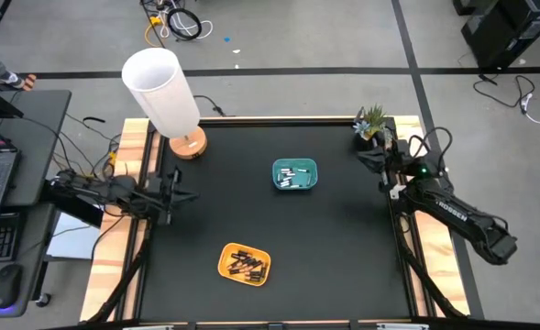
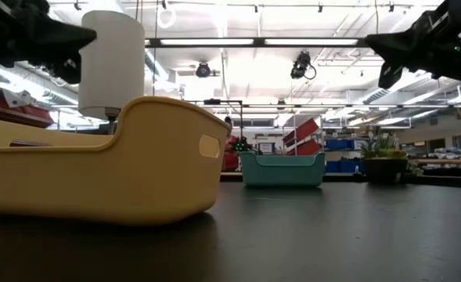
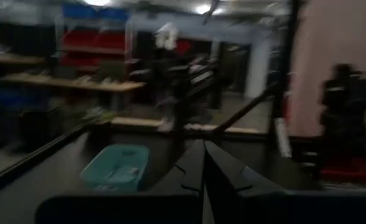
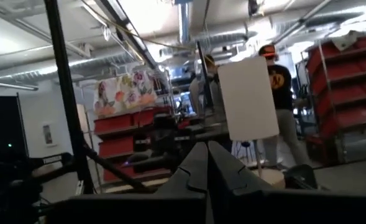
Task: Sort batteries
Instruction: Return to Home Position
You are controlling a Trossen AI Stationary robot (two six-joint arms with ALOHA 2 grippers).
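Observation:
Several dark batteries (image 1: 245, 264) lie in a yellow tray (image 1: 225, 261) near the table's front edge. Several silvery batteries (image 1: 293, 175) lie in a teal tray (image 1: 313, 177) at mid table. The low view shows only the walls of the yellow tray (image 2: 97, 164) and the teal tray (image 2: 282, 168). My left gripper (image 1: 189, 194) is shut at the table's left edge, held above the table. In its wrist view the left gripper (image 3: 203, 168) points across the table past the teal tray (image 3: 115, 167). My right gripper (image 1: 372, 158) is shut at the far right corner; the right gripper (image 4: 207, 165) holds nothing.
A white lamp (image 1: 164, 87) on a wooden foot (image 1: 189, 144) stands at the far left corner. A small potted plant (image 1: 372, 124) sits at the far right corner, close to my right gripper. People (image 4: 276, 93) stand in the room beyond the table.

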